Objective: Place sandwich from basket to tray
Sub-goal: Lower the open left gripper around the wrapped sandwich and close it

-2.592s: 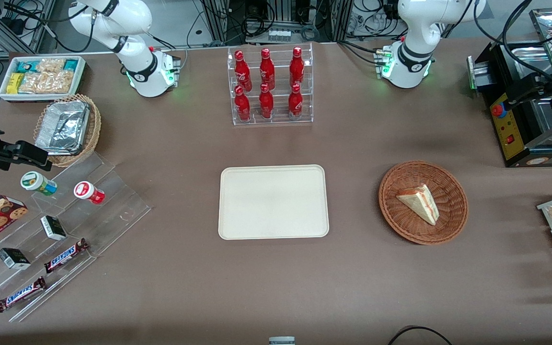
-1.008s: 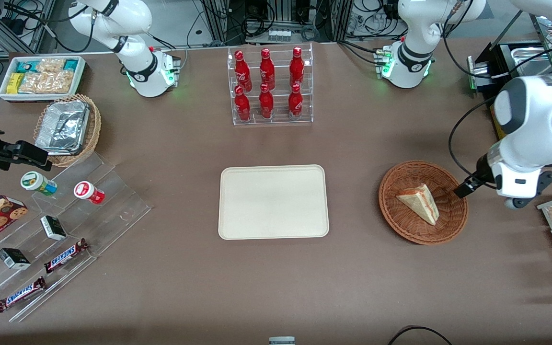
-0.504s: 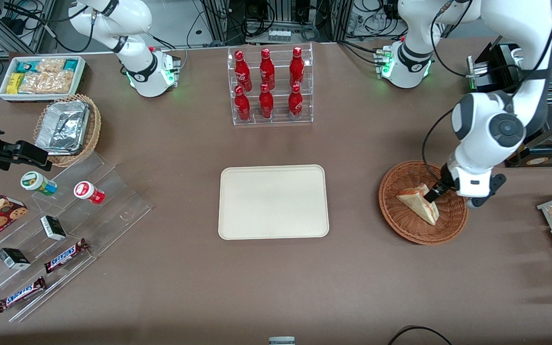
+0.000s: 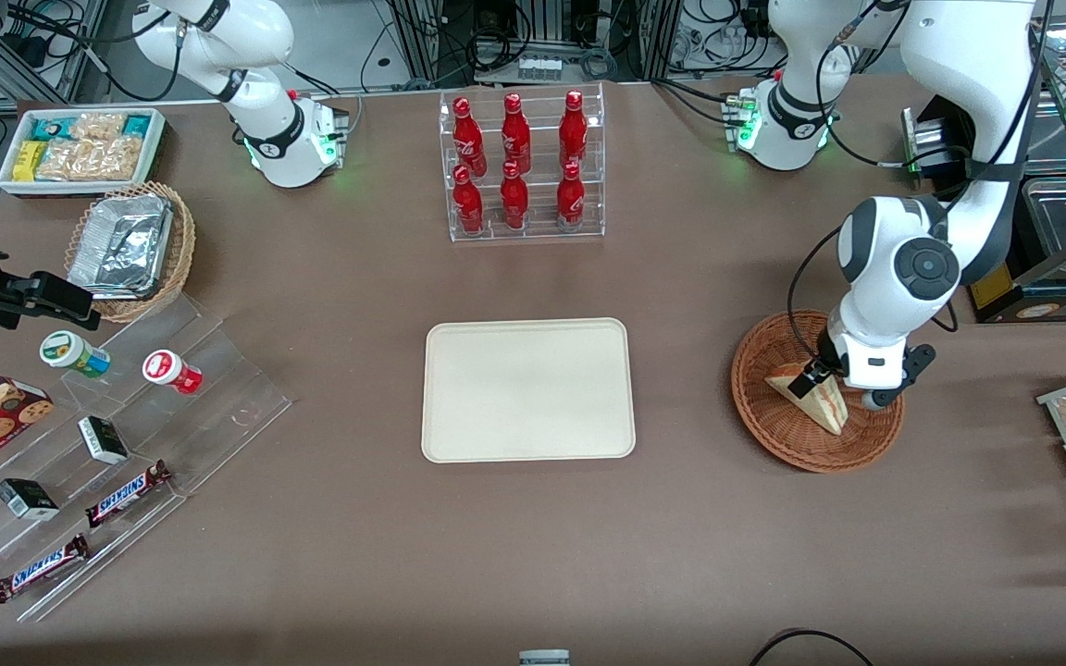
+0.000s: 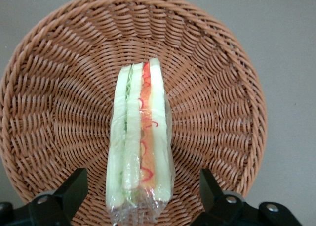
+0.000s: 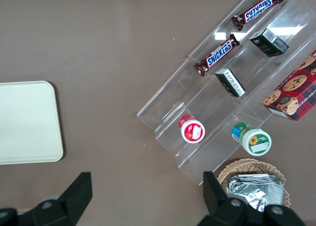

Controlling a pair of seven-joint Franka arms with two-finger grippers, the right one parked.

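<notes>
Since the earlier pictures, the working arm is coming in from its own end of the counter (image 4: 533, 536) and is now standing over the basket (image 4: 778, 439), with the gripper (image 5: 140, 199) hanging just above the sandwich (image 5: 140, 152). The fingers (image 5: 74, 186) are standing wide apart, one on each side of the wedge, and they are not touching the bread yet. The sandwich is still lying in the middle of the basket, wrapped in clear film, with its cut edge and its red and green filling facing up to the wrist camera. The tray (image 4: 527, 388) is lying bare toward the parked arm's end from the basket, well apart from it. So I judge that only the approach is done: lowering, closing on the sandwich, lifting, carrying and putting down are all still remaining.
</notes>
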